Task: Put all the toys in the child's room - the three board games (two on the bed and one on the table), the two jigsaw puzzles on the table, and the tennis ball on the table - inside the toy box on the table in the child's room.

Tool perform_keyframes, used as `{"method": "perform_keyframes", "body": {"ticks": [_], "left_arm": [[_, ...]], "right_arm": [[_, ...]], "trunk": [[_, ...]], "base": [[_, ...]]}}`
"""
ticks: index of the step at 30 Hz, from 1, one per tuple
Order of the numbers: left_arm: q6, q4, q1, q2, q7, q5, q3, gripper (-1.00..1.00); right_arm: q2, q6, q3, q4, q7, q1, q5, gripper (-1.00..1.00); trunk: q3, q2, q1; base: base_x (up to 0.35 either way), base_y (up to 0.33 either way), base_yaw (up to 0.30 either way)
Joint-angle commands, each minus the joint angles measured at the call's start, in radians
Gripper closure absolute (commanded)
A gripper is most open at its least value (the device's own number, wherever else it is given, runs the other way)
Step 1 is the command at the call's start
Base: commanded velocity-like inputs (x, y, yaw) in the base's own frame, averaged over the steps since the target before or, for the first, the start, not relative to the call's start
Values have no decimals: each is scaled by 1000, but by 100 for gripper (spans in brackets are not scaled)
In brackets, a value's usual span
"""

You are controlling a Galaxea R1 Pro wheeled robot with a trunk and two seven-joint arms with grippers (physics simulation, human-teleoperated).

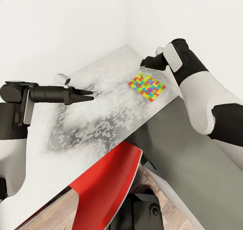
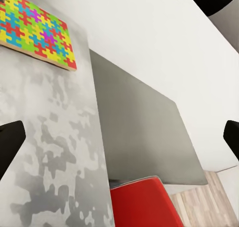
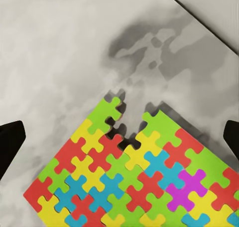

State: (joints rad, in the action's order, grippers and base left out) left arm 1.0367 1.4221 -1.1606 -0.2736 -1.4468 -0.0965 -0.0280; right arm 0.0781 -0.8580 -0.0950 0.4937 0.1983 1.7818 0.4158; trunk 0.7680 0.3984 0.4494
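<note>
Light-grey mottled table top point(image 1: 101, 108) runs into a corner of plain white walls point(image 1: 67, 27); a lower dark-grey section point(image 1: 189, 162) joins it along the near-right edge. One jigsaw puzzle point(image 1: 147, 87) lies flat on the light top, near the far corner and close to the edge that meets the dark section; its surface is multicoloured interlocking pieces. Red chair back point(image 1: 108, 182) sits tucked under the table edge, wood-plank floor point(image 1: 60, 213) below it.

Left gripper point(image 1: 90, 95) hovers over the middle of the table, well apart from the puzzle, fingers spread and empty in the left wrist view. Right gripper point(image 1: 144, 62) hangs just above the puzzle's far side, not touching it; the right wrist view shows the puzzle point(image 3: 144, 177) directly under it with dark fingertips point(image 3: 10, 142) spread wide at both sides, grasping nothing.
</note>
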Motion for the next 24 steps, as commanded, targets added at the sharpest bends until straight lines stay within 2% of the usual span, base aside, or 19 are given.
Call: {"method": "perform_keyframes", "body": {"ticks": [1,24], "left_arm": [[11,0,-1,-1,0,-5,-2,-100],[11,0,-1,-1,0,-5,-2,-100]], "right_arm": [[0,-2,-5,1,9,1,11,-100],[1,-1,-5,0,9,0,11,-100]], "trunk": [[1,2,1],[1,2,1]], "base": [[0,0,0],[0,0,0]]}}
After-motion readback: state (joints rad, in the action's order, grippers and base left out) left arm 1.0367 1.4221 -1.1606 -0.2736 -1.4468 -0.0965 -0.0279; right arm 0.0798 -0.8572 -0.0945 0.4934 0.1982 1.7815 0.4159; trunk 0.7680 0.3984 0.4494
